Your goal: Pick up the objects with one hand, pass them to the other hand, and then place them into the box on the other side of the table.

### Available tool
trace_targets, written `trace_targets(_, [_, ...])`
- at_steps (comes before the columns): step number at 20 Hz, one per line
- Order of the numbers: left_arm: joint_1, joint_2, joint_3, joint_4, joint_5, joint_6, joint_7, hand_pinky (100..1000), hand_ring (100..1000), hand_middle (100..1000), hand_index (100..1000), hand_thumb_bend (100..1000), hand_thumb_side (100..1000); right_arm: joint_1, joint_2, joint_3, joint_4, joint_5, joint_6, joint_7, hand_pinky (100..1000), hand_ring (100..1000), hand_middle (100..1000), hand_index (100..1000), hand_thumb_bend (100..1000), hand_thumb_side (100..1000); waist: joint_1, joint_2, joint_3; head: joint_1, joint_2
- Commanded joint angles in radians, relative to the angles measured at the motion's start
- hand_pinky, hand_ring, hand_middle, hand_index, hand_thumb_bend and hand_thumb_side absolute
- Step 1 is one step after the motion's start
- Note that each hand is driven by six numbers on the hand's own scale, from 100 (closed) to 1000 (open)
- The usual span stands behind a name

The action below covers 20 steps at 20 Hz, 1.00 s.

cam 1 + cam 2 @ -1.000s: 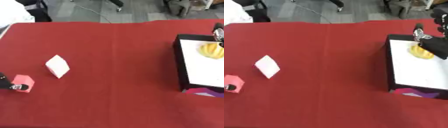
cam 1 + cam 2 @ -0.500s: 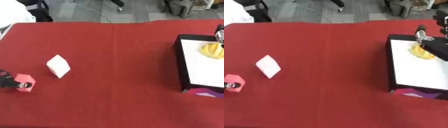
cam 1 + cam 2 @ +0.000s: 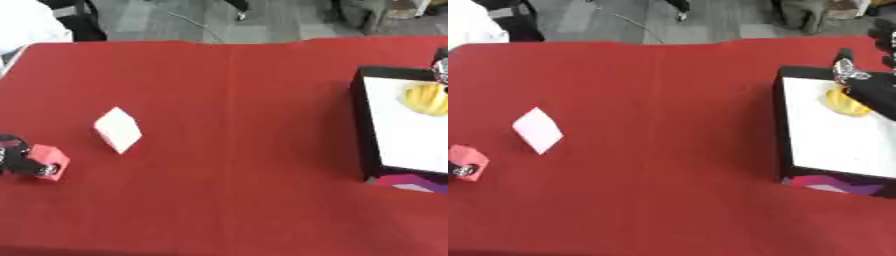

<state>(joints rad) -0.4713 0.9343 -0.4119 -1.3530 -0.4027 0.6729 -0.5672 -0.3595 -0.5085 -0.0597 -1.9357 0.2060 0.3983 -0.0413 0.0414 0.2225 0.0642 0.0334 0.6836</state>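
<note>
**Pink block gripped at left edge, bread roll in box**

Left hand (image 3: 12,159) at the table's left edge, fingers closed around a pink block (image 3: 48,161) resting on the red tablecloth (image 3: 236,110). Just beside it, a white packet (image 3: 117,129), lying free. Right hand (image 3: 866,85) over the white-floored box (image 3: 842,140), against a yellow bread roll; fingers open.
</note>
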Motion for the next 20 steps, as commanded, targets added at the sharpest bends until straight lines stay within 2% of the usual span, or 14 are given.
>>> trace_targets(1, [0.0,0.056,0.032,-0.043,0.002,0.234,-0.234,780,718,606,688,100,309,-0.007,-0.021,-0.007,-0.015,-0.004,0.0,-0.003,1000,1000,929,997,100,432,0.0,-0.018,0.004,0.002,0.0])
trace_targets(6, [0.007,0.081,0.082,-0.126,-0.013,0.234,-0.205,758,677,571,663,100,242,-0.006,-0.024,-0.007,-0.018,-0.007,-0.001,-0.008,1000,1000,927,996,100,430,-0.005,-0.018,0.01,-0.015,-0.005])
trace_targets(11, [-0.007,0.084,0.127,-0.22,-0.041,0.234,-0.145,727,628,533,631,100,255,-0.007,-0.026,-0.005,-0.023,-0.009,-0.003,-0.009,1000,1000,925,994,100,428,-0.011,-0.018,0.017,-0.035,-0.005])
trace_targets(15, [-0.036,0.072,0.154,-0.346,-0.093,0.234,-0.063,690,595,508,599,100,264,-0.02,-0.028,0.003,-0.042,-0.015,-0.013,-0.006,1000,1000,924,990,100,439,-0.019,-0.02,0.019,-0.06,-0.009])
trace_targets(17, [-0.051,0.061,0.158,-0.408,-0.119,0.234,-0.023,675,589,503,596,100,274,-0.039,-0.03,0.014,-0.058,-0.021,-0.03,0.002,1000,1000,925,987,100,450,-0.022,-0.021,0.019,-0.066,-0.012])
trace_targets(20, [-0.077,0.025,0.157,-0.476,-0.158,0.233,0.045,656,568,484,592,100,309,-0.088,-0.036,0.045,-0.064,-0.026,-0.082,0.037,1000,1000,932,985,100,457,-0.025,-0.025,0.02,-0.072,-0.016])
